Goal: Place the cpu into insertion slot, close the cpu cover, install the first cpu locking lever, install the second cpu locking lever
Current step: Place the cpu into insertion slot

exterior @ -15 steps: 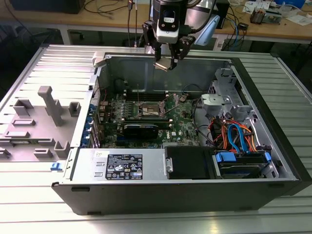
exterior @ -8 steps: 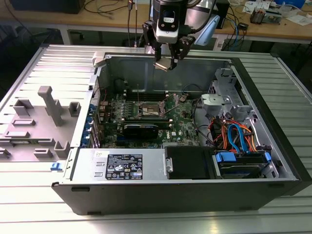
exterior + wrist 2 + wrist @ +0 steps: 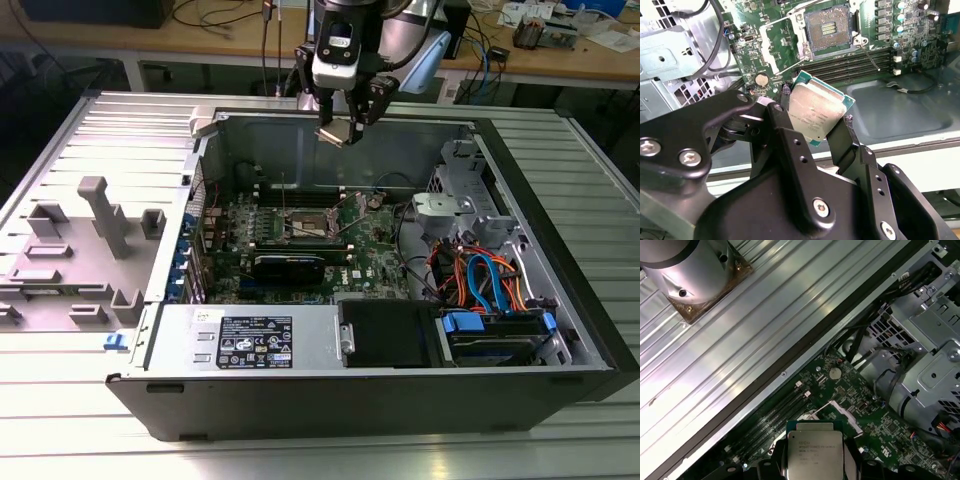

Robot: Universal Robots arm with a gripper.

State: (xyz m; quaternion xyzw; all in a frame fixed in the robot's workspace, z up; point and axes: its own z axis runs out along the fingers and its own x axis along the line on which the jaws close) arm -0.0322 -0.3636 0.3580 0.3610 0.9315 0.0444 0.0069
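– Okay, quick: what's your gripper (image 3: 341,128) doing?
– Your fingers (image 3: 784,129) are pinching the cpu (image 3: 817,112) by two opposite edges. Its silver top shows in both wrist views. You're holding it in the air, high over the far side of the open case (image 3: 300,400).
– And the insertion slot (image 3: 827,29)?
– It's down on the green board (image 3: 375,255) with its dark centre bare and nothing seated. From your gripper it lies lower and nearer, slightly toward the exterior view's left. They're well apart, no contact.
– Cover?
– It's swung open. The thin lever (image 3: 871,56) beside the slot looks unlatched.
– So I'd call it the carry step, chip not placed yet.
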